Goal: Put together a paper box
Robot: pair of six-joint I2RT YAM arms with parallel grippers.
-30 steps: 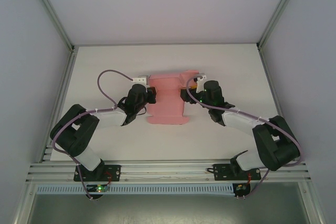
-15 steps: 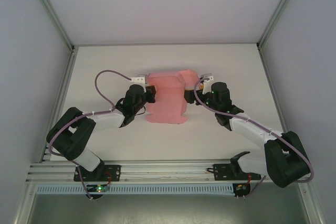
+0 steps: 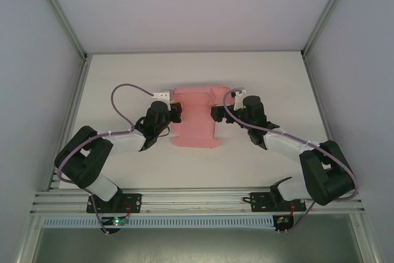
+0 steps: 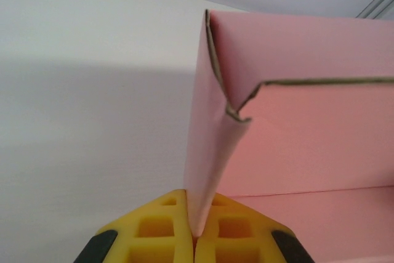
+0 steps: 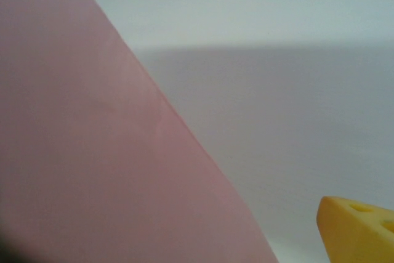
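While between two end effectors point(image 3: 176, 112) point(image 3: 215, 113) on one table point(image 3: 123, 78), one paper box point(image 3: 196, 118).

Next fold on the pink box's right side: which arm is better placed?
Right. The right claw is open at the paper box's right edge. The left claw is shut on the upright left flap and is likely needed as an anchor.

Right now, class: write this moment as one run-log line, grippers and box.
left gripper: shut on left wall of paper box | right gripper: open, at its right side | box: partly folded, on table
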